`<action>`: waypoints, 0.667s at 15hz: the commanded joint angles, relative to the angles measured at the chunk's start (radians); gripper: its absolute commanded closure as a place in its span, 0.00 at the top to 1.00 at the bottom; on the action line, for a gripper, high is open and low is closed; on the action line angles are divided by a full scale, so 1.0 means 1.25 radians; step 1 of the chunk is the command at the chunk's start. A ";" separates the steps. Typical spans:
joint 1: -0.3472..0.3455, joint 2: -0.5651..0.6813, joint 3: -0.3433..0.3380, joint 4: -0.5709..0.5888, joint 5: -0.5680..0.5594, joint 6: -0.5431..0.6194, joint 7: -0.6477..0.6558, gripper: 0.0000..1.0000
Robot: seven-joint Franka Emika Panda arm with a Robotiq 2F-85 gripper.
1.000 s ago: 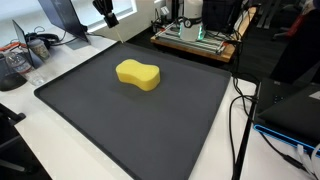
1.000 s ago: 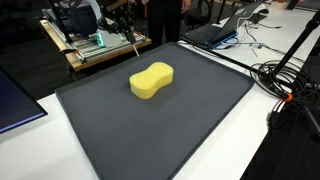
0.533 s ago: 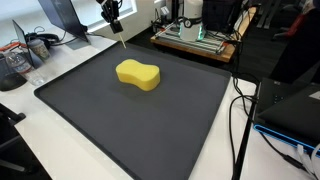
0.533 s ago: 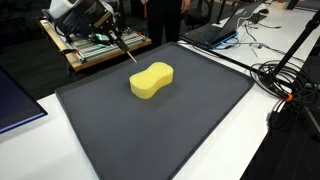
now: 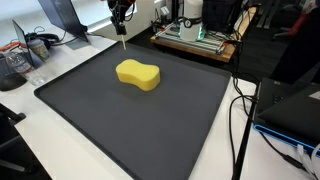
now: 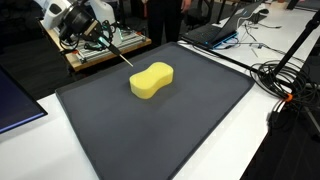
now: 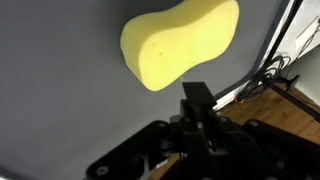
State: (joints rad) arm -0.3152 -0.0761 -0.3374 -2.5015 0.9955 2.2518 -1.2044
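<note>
Exterior view: your gripper (image 5: 121, 16) hangs at the top of frame, jaws clamped shut on a thin stick (image 5: 122, 35). The stick points down at a slant, tip over the far edge of the dark mat (image 5: 120, 130). The yellow sponge (image 5: 138, 74) lies flat on the far half of the mat. It's peanut-shaped, pinched at the waist, long axis running upper left to lower right, roughly parallel to the mat's far edge. The stick tip sits near the sponge's left lobe, behind it and apart from it. Exterior view from the opposite side: gripper (image 6: 99, 36) is at upper left, the stick (image 6: 118, 52) slants down to the right, tip close to the sponge (image 6: 151, 80) with a gap showing. Here the sponge's long axis runs lower left to upper right, and the mat (image 6: 150, 140) fills most of the frame. Print on the gear behind is too small to read. Wrist view: gripper (image 7: 197, 100) comes up from the bottom, dark fingertips pressed together. The sponge (image 7: 180, 45) is just beyond them on the mat (image 7: 60, 100), long axis lower left to upper right, surface showing a few small dark pits. I can't make out the stick clearly here
</note>
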 commanded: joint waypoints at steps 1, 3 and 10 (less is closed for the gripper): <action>0.008 -0.055 0.001 -0.096 0.186 0.028 -0.048 0.03; 0.011 -0.076 0.012 -0.143 0.286 0.072 -0.052 0.03; 0.040 -0.123 0.090 -0.212 0.605 0.230 -0.090 0.03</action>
State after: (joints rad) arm -0.2897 -0.2019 -0.2675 -2.7662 1.6022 2.4873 -1.2833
